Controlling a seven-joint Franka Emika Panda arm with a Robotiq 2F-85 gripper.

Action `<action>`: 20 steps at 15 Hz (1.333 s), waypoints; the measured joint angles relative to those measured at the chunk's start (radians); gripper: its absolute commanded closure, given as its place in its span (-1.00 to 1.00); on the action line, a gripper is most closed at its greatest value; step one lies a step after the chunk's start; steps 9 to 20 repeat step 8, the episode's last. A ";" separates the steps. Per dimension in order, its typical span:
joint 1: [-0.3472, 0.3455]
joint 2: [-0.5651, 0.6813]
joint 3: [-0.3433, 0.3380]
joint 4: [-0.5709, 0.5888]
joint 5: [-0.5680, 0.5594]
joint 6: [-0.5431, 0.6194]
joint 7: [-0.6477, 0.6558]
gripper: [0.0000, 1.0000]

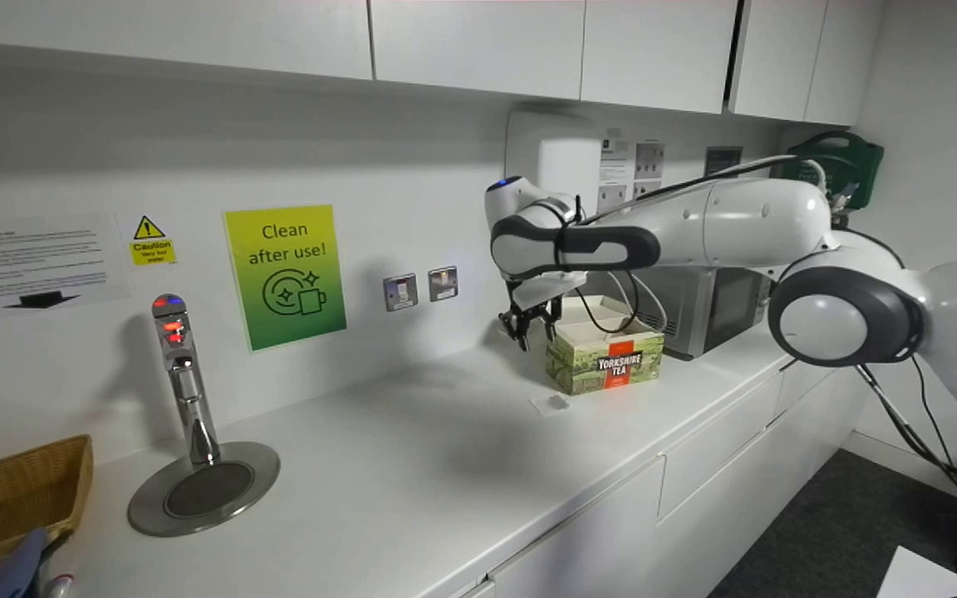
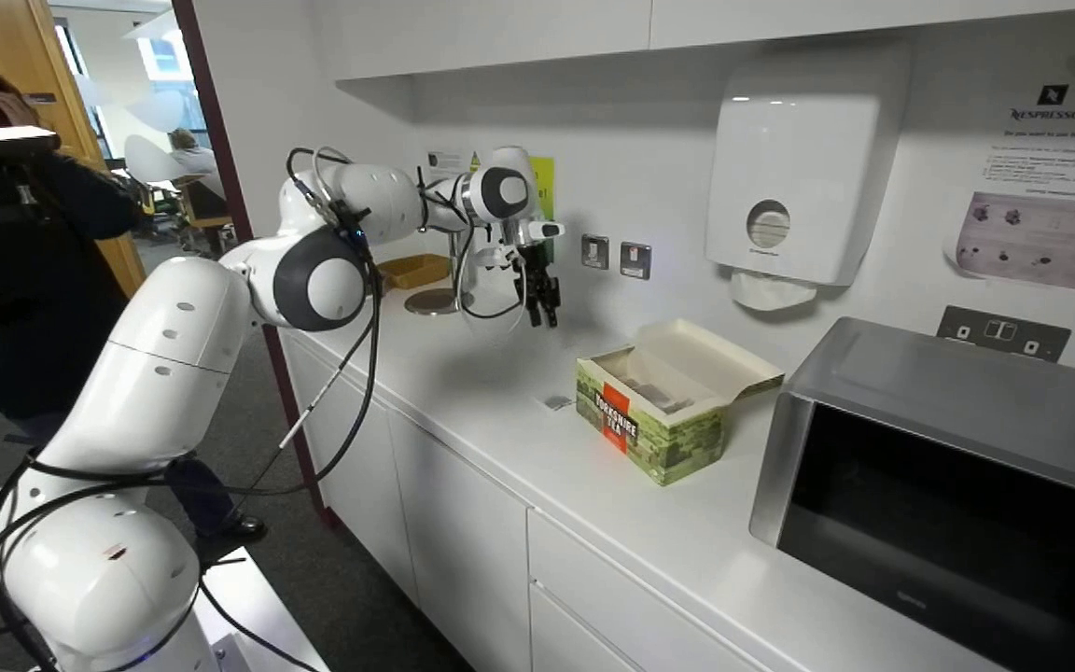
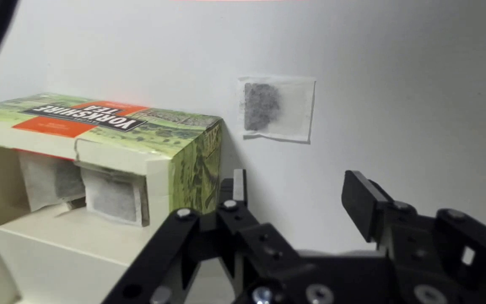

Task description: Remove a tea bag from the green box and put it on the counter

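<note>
White counter (image 1: 379, 482), back edge along the wall (image 1: 412, 208), front edge straight. Green box (image 1: 603, 364) stands open between the two edges, tea bags (image 3: 112, 196) inside. One loose tea bag (image 3: 276, 109) lies flat just beside the box's corner, in from the front edge. Gripper (image 3: 295, 196): fingers (image 3: 361, 202) wide, nothing between them, above the counter and apart from the box. Judgement: placement looks done, retreat left. Best rise straight up first, fingers spread, then swing off, giving the box's side and raised flap (image 2: 715, 359) clear room.
</note>
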 measured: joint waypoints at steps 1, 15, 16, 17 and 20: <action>-0.003 -0.039 0.000 -0.018 0.006 0.000 -0.001 -0.55; -0.001 -0.023 0.000 -0.026 0.006 0.002 0.000 -0.92; -0.001 -0.023 0.000 -0.026 0.006 0.002 0.000 -0.92; -0.001 -0.023 0.000 -0.026 0.006 0.002 0.000 -0.92; -0.001 -0.023 0.000 -0.026 0.006 0.002 0.000 -0.92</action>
